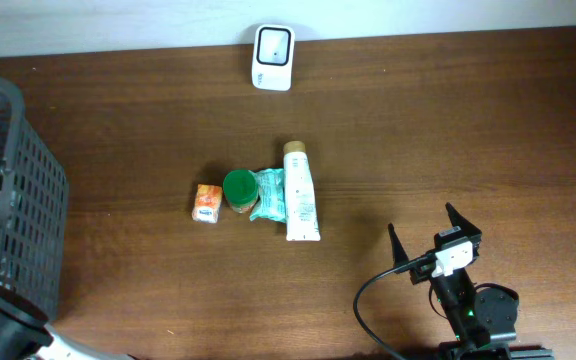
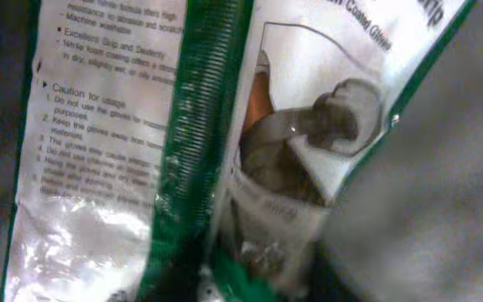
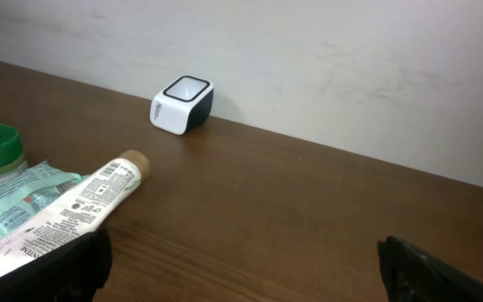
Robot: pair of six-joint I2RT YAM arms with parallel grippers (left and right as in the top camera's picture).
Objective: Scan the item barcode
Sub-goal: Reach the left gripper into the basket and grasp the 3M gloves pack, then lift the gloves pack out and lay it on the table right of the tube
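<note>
The right tool (image 1: 420, 218) gapes wide and empty over the desk (image 1: 468, 120). A glove packet (image 2: 141, 151) fills the left tool's camera; whether that tool grips it, I cannot tell. The barcode scanner (image 1: 272, 57) stands at the far edge.

Down at five o'clock stands the right arm (image 1: 471, 318), all matte black, with a rounded joint housing and a small green light (image 1: 465, 314) glowing on top. The right gripper (image 1: 420, 220) has two slim black fingers (image 1: 398, 250) tapering to points. Behind them sits a white block (image 1: 455, 255). A black cable (image 1: 361, 300) loops off it toward six o'clock. At seven o'clock only a little of the left arm (image 1: 6, 335) shows: a dark link, then a whitish stretch.
</note>
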